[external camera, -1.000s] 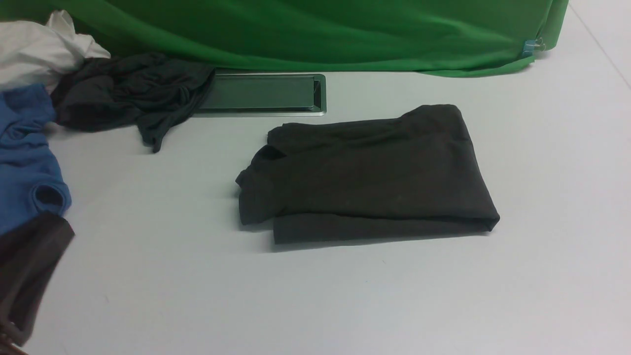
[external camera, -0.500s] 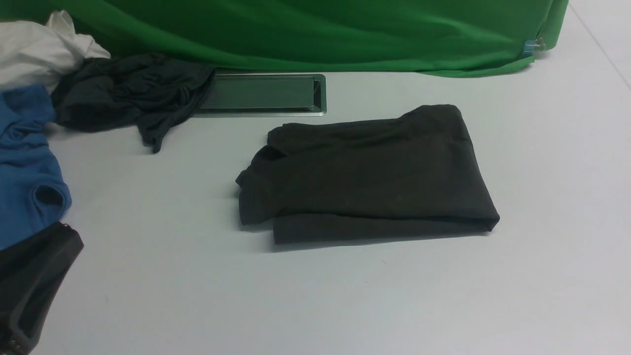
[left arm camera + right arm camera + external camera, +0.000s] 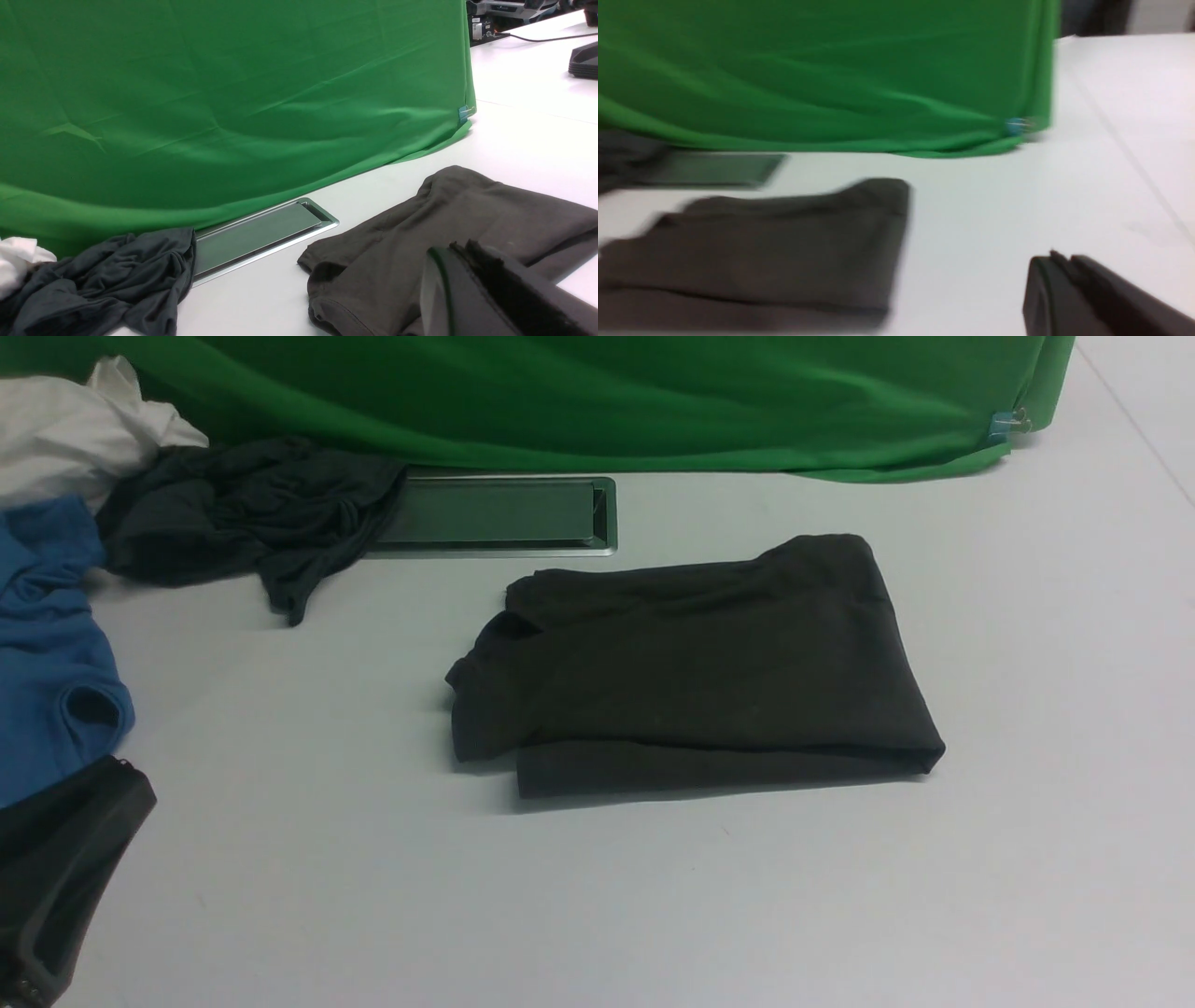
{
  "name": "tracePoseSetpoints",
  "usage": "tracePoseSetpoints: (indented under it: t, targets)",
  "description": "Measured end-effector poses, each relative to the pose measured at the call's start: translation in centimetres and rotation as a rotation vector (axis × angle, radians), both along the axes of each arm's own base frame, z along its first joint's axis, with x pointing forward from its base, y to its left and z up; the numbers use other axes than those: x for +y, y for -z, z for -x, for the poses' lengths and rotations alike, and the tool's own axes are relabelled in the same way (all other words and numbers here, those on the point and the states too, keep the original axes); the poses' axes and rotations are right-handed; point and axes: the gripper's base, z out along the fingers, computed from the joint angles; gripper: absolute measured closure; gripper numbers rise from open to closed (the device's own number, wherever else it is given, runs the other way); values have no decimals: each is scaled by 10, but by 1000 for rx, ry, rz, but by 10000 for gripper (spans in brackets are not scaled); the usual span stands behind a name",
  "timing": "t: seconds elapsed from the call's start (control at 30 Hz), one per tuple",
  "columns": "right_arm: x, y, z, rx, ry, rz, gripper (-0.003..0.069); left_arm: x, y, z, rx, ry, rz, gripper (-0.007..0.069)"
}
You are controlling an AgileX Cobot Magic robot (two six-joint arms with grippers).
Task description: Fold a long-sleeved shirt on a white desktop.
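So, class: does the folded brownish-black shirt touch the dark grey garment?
Apart: the front view shows bare desktop between shirt and grey garment.

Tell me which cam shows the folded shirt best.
Front view: the whole shirt lies folded on the desktop, sharp, nothing covering it. Left wrist view shows only part, cut off by the frame and partly hidden behind the left gripper. Right wrist view is motion-blurred and crops it.

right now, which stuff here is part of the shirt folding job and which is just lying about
Part of the job:
- long-sleeved shirt, lying folded
- white desktop it lies on

Just lying about:
- dark grey garment, crumpled
- blue garment
- white cloth
- green backdrop
- cable slot
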Motion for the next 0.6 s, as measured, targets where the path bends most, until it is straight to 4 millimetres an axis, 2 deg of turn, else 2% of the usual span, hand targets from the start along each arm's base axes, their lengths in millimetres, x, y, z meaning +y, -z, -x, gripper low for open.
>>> tracePoseSetpoints:
  t: [0.03,0.13,0.37,0.6]
  targets:
    - [-1,21,-2,-17,17,16,641,0,0,0,0,0,0,606]
    - [-2,50,-7,-27,31,22,642,0,0,0,0,0,0,606]
    - [-2,61,-6,35,35,25,642,0,0,0,0,0,0,606]
    - [-2,61,-6,36,35,28,633,0,0,0,0,0,0,606]
